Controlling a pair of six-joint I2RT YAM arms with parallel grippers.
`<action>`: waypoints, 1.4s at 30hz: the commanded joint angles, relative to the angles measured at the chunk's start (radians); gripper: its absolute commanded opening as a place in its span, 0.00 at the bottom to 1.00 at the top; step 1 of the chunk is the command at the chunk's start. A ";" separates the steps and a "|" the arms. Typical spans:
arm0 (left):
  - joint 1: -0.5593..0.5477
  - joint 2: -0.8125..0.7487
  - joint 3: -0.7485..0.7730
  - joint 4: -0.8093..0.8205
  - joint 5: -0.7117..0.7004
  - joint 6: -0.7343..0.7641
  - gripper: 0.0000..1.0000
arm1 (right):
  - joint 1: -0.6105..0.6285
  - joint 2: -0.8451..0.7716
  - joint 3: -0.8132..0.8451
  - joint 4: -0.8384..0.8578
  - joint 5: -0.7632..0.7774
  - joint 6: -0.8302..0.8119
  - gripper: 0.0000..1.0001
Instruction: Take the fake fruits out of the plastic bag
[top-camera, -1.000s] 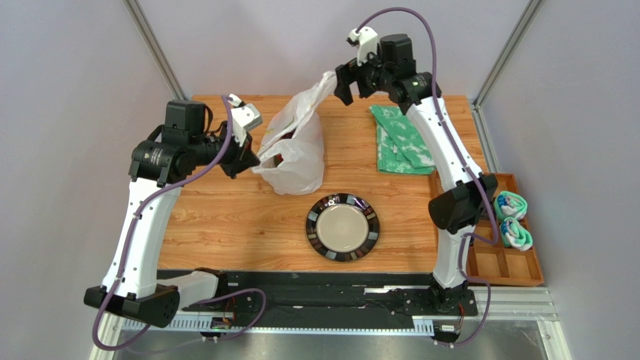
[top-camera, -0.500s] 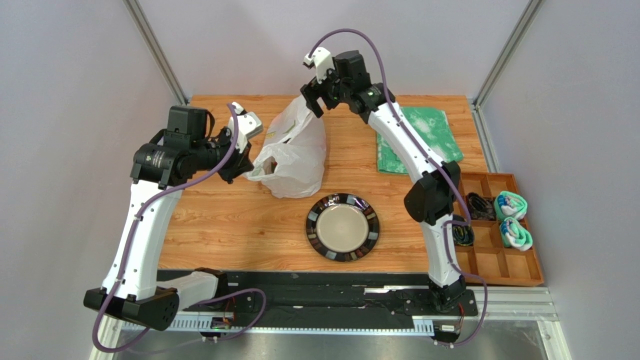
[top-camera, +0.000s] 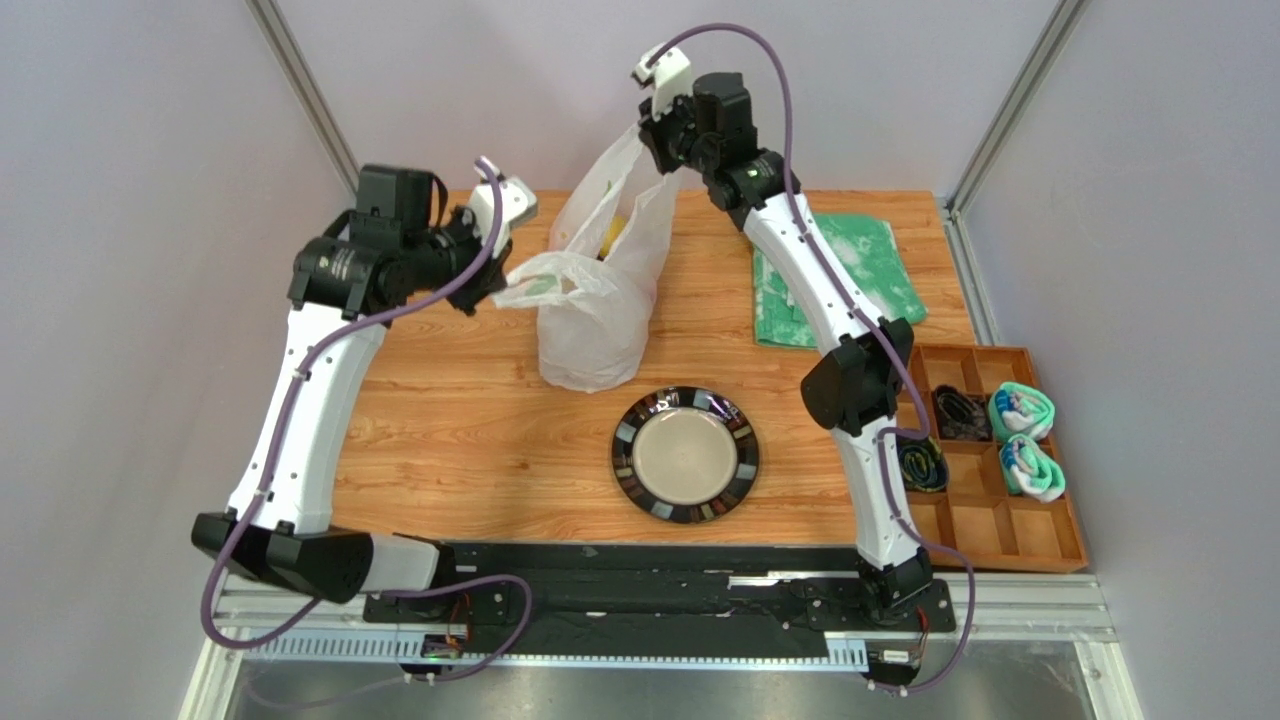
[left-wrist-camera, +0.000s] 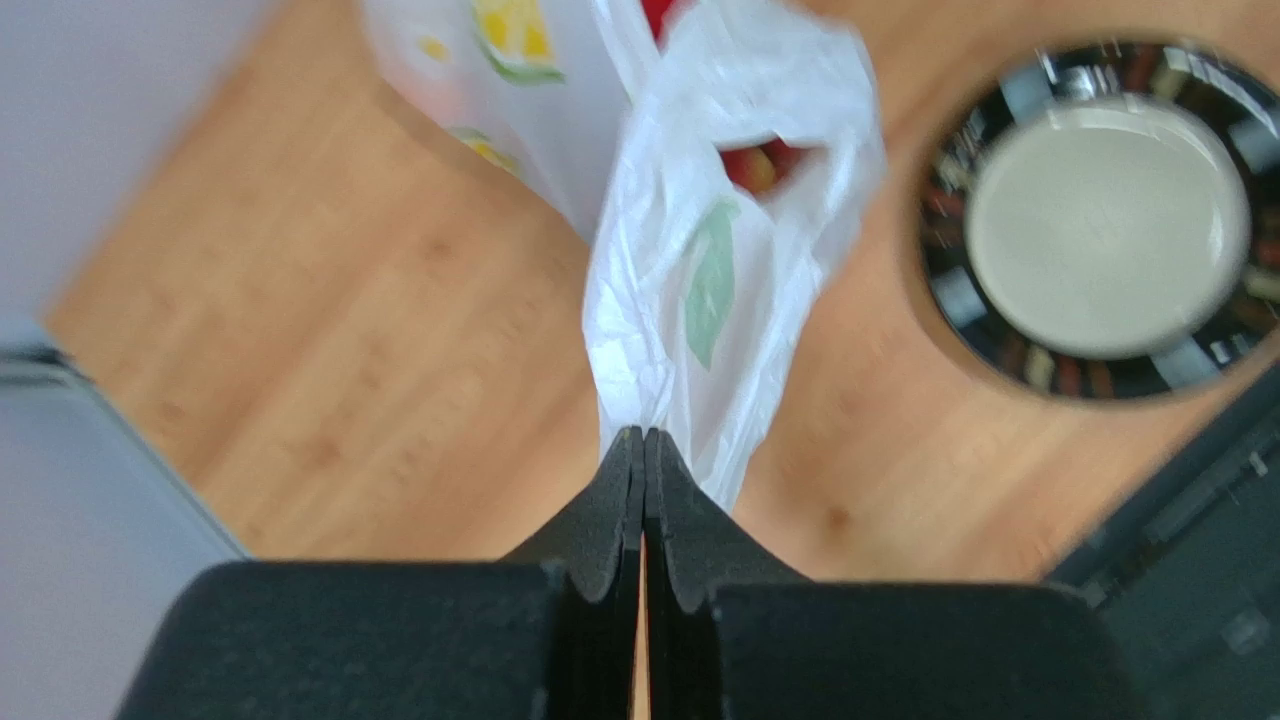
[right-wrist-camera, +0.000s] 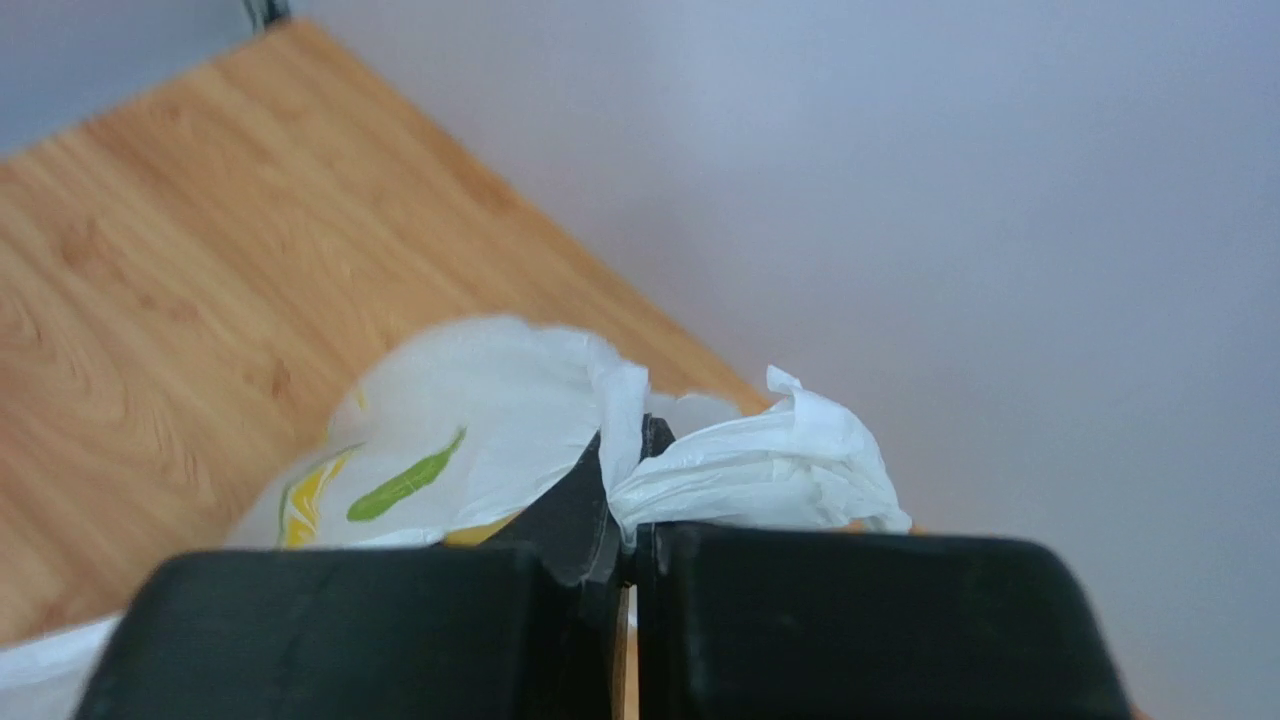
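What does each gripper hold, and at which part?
Both hold the plastic bag: left gripper pinches its left top edge, right gripper its raised right top edge.

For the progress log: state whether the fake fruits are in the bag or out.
In. Red and orange fake fruits show inside the plastic bag, held up by the left tool and right tool; none on the plate.
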 joint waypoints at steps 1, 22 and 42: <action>-0.002 0.163 0.368 0.144 -0.107 0.028 0.00 | -0.047 -0.034 0.032 0.286 0.019 0.135 0.00; -0.088 -0.296 -0.183 -0.128 0.072 0.125 0.00 | -0.047 -0.952 -1.251 0.104 -0.051 0.332 0.06; -0.067 -0.344 -0.153 -0.255 0.075 -0.426 0.67 | 0.120 -0.907 -0.928 -0.368 -0.393 0.045 0.62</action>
